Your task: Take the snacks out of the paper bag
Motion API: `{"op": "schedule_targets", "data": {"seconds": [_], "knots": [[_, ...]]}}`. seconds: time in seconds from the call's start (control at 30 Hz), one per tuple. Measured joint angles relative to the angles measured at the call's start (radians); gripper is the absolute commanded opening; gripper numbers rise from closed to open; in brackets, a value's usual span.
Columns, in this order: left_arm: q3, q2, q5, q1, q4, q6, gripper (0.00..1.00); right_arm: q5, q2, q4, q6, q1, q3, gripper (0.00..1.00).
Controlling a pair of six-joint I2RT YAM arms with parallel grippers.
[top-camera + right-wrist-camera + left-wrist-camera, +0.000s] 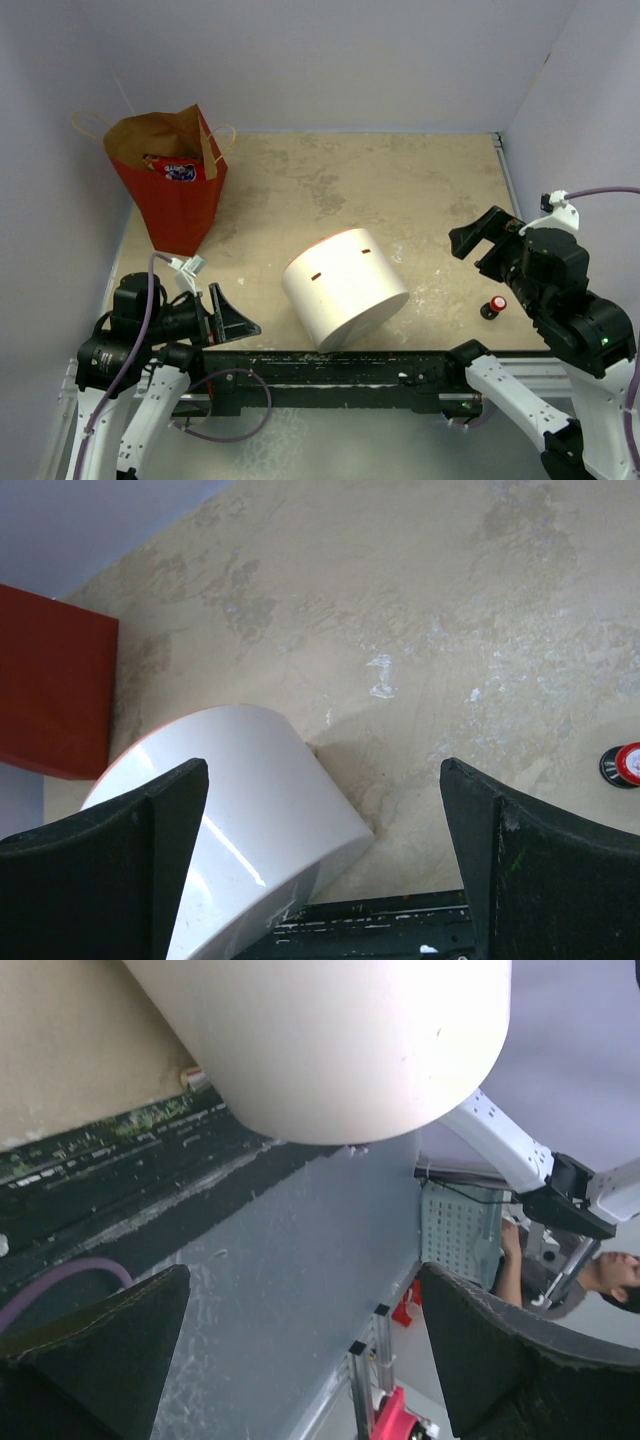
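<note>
Top external view first: whereabouts of the paper bag (175, 205)?

Far left corner of the table (400, 190), standing on its base, well apart from both grippers. Probably stood upright so as to keep the snacks inside and the opening reachable from above.

Pointing which way?

Mouth up, long axis vertical, loop handles (90, 122) flopped out to either side. Peeking out at the top: red cookie bag (180, 170); nothing else of the snacks visible.

And the left gripper (300, 1360), the right gripper (320, 880)?

Both spread wide, clamping nothing. Held back toward the near side, seemingly not yet committed to a reach. Also lying between them: white cylinder (345, 288) on its side, plus small red-capped object (494, 306) near the right gripper. Worth skirting the cylinder on the way to the bag.
</note>
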Motion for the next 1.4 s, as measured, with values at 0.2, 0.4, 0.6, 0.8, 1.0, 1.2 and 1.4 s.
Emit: {"op": "schedule_targets", "data": {"seconds": [0.2,0.4,0.6,0.8,1.0,1.2,1.4], "knots": [[-0.036,-0.018,0.077,0.003,-0.040,0.006,0.99,-0.001,0.008,0.043,0.008,-0.001,-0.005,1.00],[-0.053,0.001,0.137,0.014,-0.027,0.016,0.99,-0.025,0.001,0.081,0.005,-0.001,-0.022,1.00],[-0.065,0.086,0.177,0.016,0.054,0.018,0.99,-0.022,0.002,0.103,-0.007,-0.001,-0.023,1.00],[-0.090,0.115,0.209,0.016,0.143,0.021,0.99,-0.019,0.003,0.117,-0.018,-0.001,-0.043,1.00],[-0.099,0.215,0.195,0.016,0.259,0.014,0.99,-0.020,0.011,0.142,-0.018,-0.001,-0.073,1.00],[-0.108,0.360,0.070,-0.155,0.463,-0.043,0.99,-0.029,0.017,0.158,-0.018,-0.001,-0.106,1.00],[-0.115,0.485,-0.114,-0.485,0.605,-0.103,0.99,-0.027,0.023,0.168,-0.018,-0.001,-0.106,1.00]]}}
